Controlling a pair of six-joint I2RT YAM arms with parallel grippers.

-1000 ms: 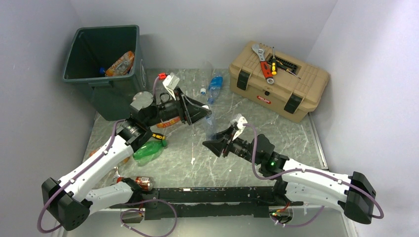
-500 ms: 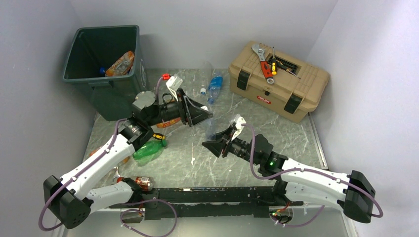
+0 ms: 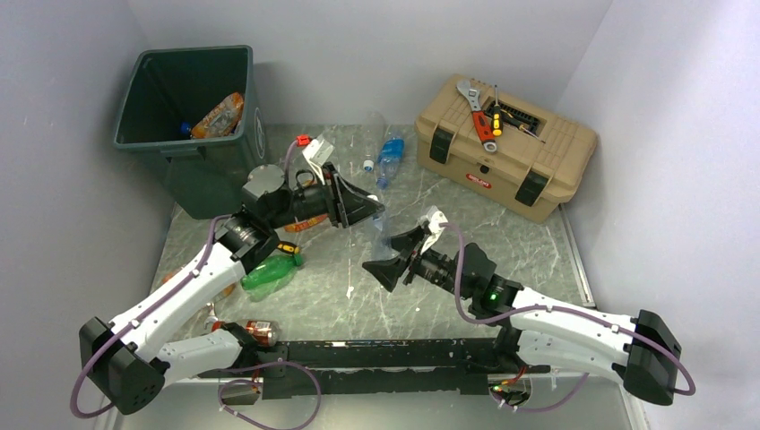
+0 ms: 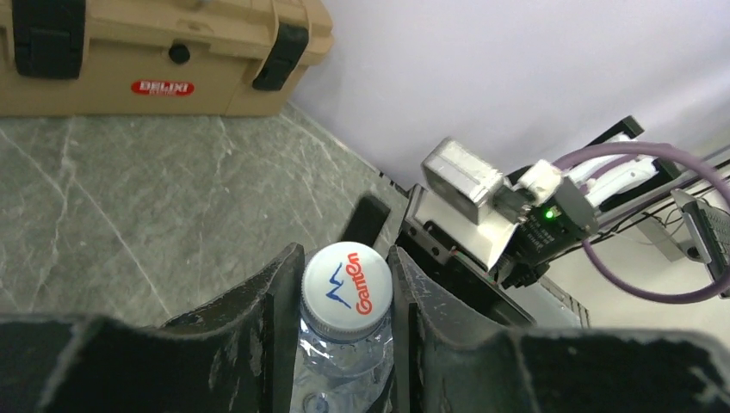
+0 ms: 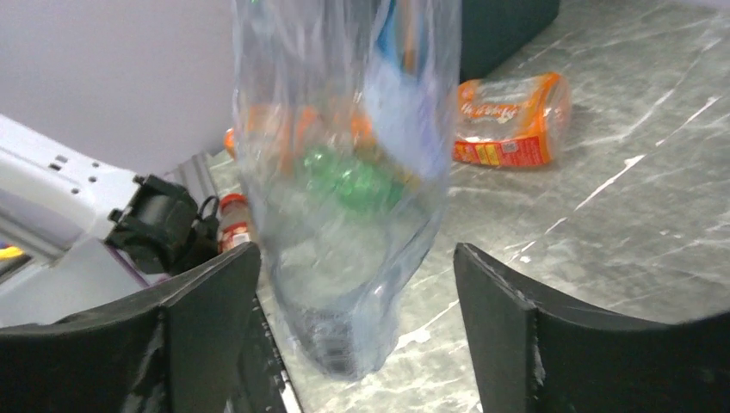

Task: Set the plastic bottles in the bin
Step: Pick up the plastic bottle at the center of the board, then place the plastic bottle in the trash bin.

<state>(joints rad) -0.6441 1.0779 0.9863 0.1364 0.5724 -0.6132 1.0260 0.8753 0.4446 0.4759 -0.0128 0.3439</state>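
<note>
A clear crumpled plastic bottle (image 3: 382, 231) hangs neck-up over the table's middle. My left gripper (image 4: 344, 292) is shut on its neck just under the white cap (image 4: 347, 286), and from above that gripper (image 3: 375, 211) sits right of the bin (image 3: 184, 98). My right gripper (image 5: 357, 284) stands open, its fingers (image 5: 491, 301) wide apart on either side of the bottle's blurred lower body (image 5: 344, 172) and not touching it. An orange bottle (image 3: 220, 115) lies inside the bin.
A green bottle (image 3: 269, 273), an orange one (image 5: 512, 107) and a red-labelled one (image 3: 260, 331) lie on the left half of the table. Two more bottles (image 3: 390, 157) lie at the back. The tan toolbox (image 3: 506, 143) with tools on top stands back right.
My left gripper has closed on the clear bottle's neck. My right gripper, which held the bottle's lower part, has opened and let go.
</note>
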